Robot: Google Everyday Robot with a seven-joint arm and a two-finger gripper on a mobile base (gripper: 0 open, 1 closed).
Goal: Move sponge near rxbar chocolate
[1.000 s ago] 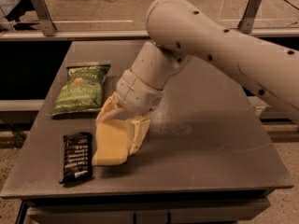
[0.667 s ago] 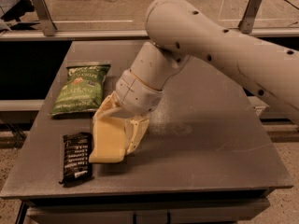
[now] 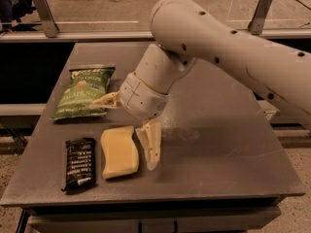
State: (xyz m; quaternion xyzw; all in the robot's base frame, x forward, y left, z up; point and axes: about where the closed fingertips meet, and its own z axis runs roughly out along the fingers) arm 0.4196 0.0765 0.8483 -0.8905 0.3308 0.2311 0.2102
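Note:
The pale yellow sponge lies flat on the grey table, just right of the black rxbar chocolate, with a narrow gap between them. My gripper hangs over the sponge's far end and is open. One cream finger is to the right of the sponge. The other finger points left toward the chip bag. The sponge is free of both fingers.
A green chip bag lies at the left, behind the rxbar. My arm reaches in from the upper right. A railing with metal posts runs behind the table.
The gripper has opened and let go of the sponge, which now lies flat beside the rxbar. The fingers have spread apart and risen a little.

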